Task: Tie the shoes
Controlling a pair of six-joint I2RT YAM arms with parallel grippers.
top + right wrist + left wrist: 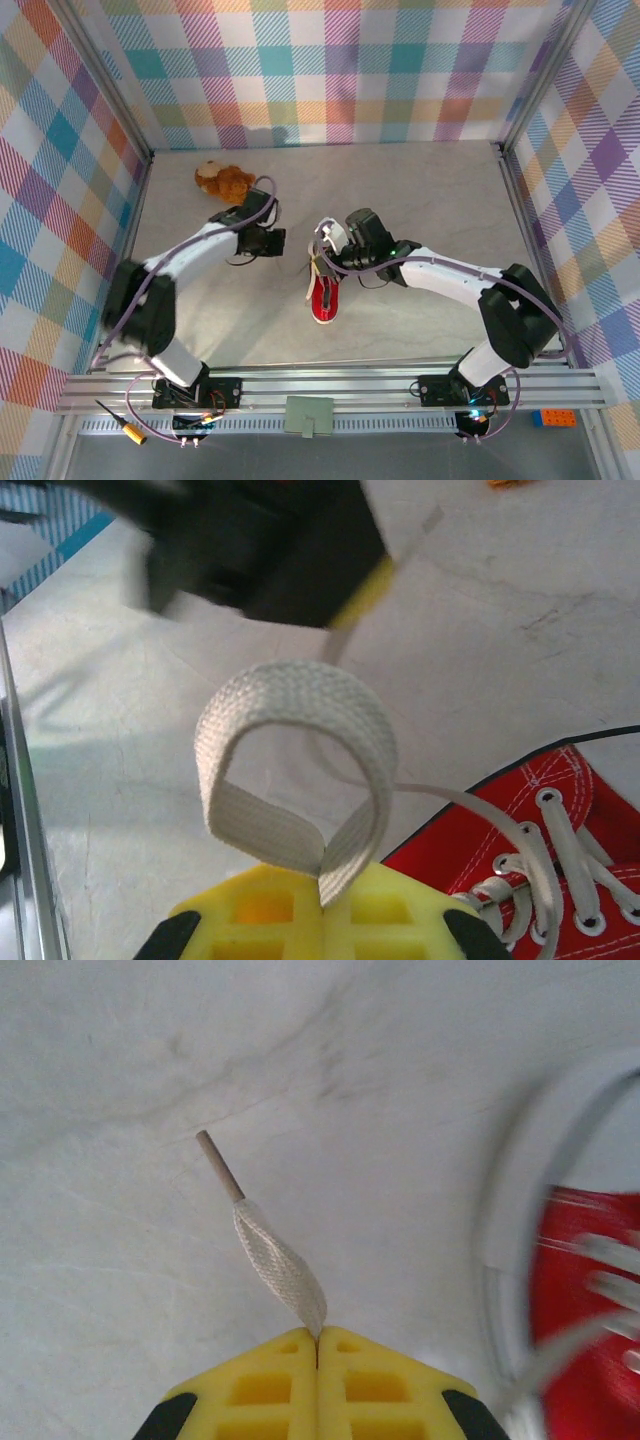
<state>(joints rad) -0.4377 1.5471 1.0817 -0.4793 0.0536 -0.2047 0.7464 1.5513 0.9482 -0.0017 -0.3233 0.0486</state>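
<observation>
The red sneaker (pixel 325 298), white-toed and white-laced, lay on the surface (pixel 430 200) between the arms; the left wrist view showed the left tool (pixel 318 1338) pinching a lace end (pixel 280 1265), the right wrist view the right tool (pixel 325 890) clamping a lace loop (pixel 300 695).

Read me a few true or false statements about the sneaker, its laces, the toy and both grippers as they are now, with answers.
1. The left gripper is shut on a lace end. True.
2. The right gripper is open. False: it pinches a lace loop.
3. The brown plush toy lies on the red sneaker. False: it lies apart, toward the far left of the table.
4. The sneaker's laces are white. True.
</observation>
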